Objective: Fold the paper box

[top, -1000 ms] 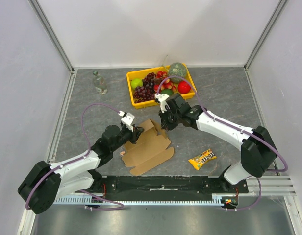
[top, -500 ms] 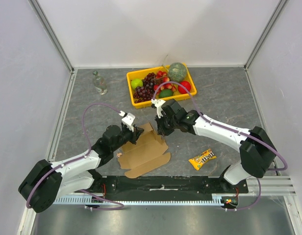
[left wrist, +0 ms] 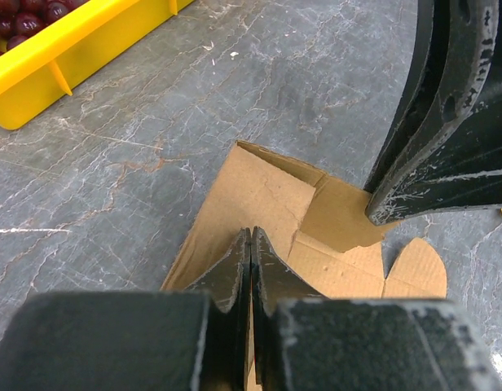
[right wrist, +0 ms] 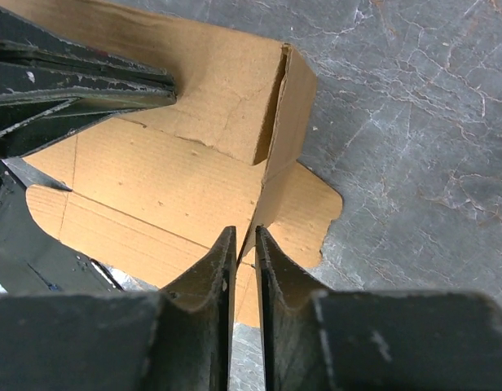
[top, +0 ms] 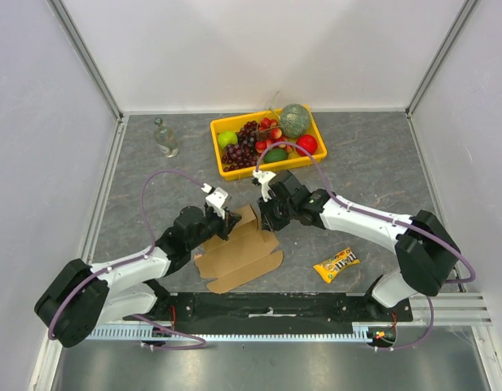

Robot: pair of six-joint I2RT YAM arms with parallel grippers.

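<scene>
My left gripper [left wrist: 250, 238], fingers pressed together, seems to steady the paper box [top: 239, 254], lying half-raised on the table [top: 357, 171] between my arms, so my right gripper [right wrist: 244, 234], fingers barely parted, can straddle its upright flap [right wrist: 290, 106].

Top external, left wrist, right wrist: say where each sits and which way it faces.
Top external: above, behind left arm and right arm, both showing, looking down on the table.
Left wrist: on the left arm, aimed down at the paper box; own jaws shut.
Right wrist: on the right arm, aimed at the box; own jaws slightly apart.
Both wrist views share the box.
</scene>
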